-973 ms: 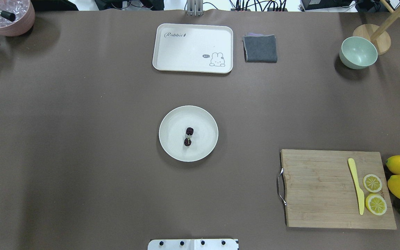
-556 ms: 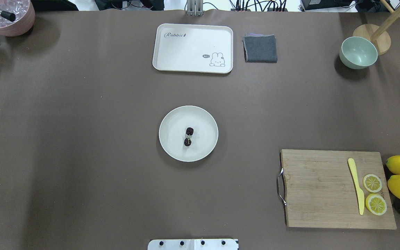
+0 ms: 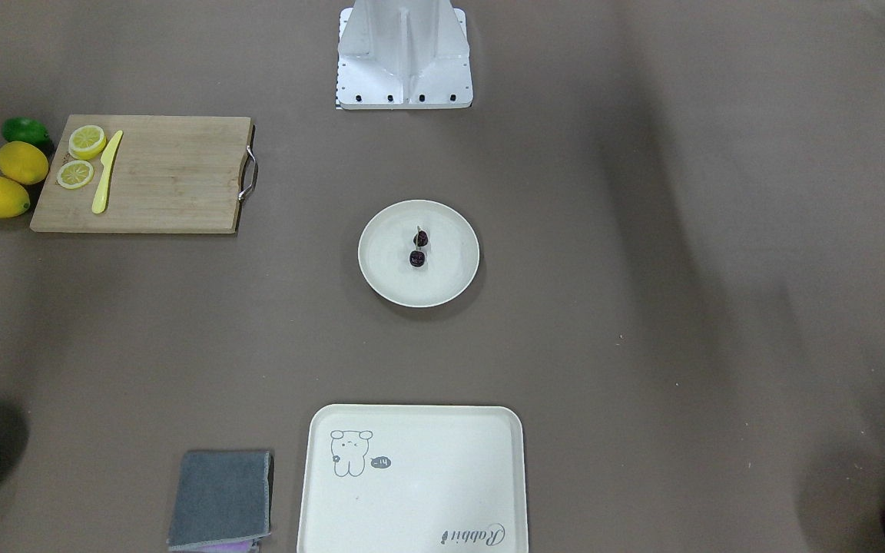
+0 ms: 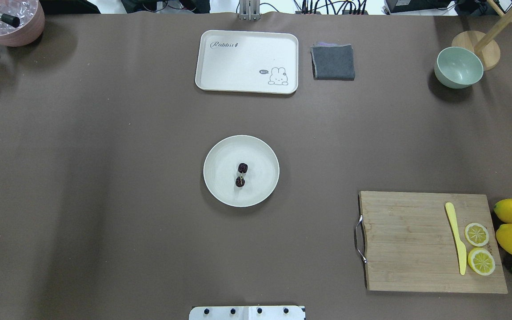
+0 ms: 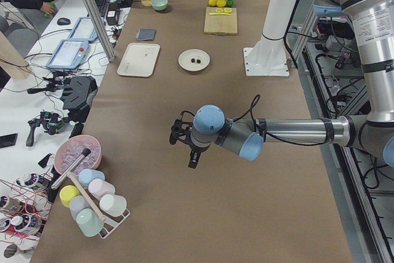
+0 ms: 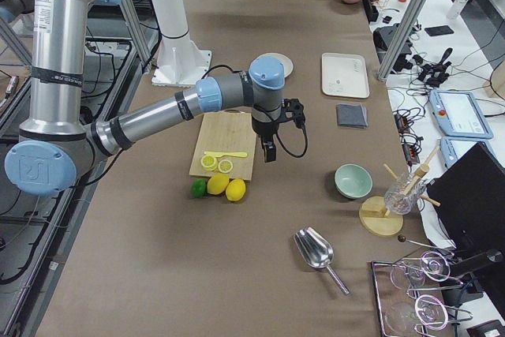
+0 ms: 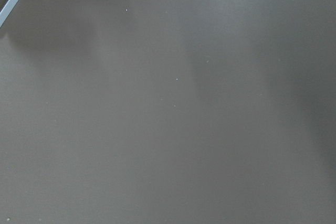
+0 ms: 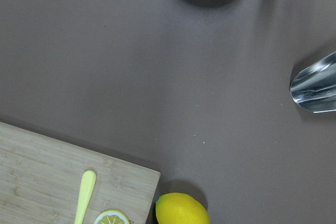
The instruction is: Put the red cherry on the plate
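The tiny dark red cherry pair (image 4: 241, 174) lies on the round cream-white plate (image 4: 220, 153) at frame centre, so the task seems done; the left hand (image 5: 192, 162) and right hand (image 6: 270, 155) are far apart.

lighting: even, diffuse, from overhead. the tabletop (image 4: 105, 222) carries broad soft shadow bands. the plate (image 4: 220, 153) casts a thin soft shadow around its rim. the scoop (image 8: 315, 85) shows bright glare. fixed views are sharp; the left wrist view is dim and featureless.
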Robot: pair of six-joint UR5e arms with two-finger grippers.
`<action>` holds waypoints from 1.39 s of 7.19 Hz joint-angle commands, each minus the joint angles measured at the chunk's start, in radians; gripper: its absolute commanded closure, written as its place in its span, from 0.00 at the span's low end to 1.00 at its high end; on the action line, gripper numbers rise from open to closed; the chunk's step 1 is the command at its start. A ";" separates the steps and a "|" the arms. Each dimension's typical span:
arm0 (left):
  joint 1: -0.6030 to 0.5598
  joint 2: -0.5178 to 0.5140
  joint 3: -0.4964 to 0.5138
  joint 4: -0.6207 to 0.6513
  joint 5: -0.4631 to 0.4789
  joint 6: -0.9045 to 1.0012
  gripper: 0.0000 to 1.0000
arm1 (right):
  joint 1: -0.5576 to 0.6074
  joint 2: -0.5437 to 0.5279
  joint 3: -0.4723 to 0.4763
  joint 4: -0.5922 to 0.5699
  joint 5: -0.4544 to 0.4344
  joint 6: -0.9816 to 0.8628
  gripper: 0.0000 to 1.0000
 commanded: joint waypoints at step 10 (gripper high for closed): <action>-0.067 -0.095 0.212 0.036 -0.025 0.131 0.01 | 0.138 0.121 -0.269 -0.009 0.004 -0.318 0.00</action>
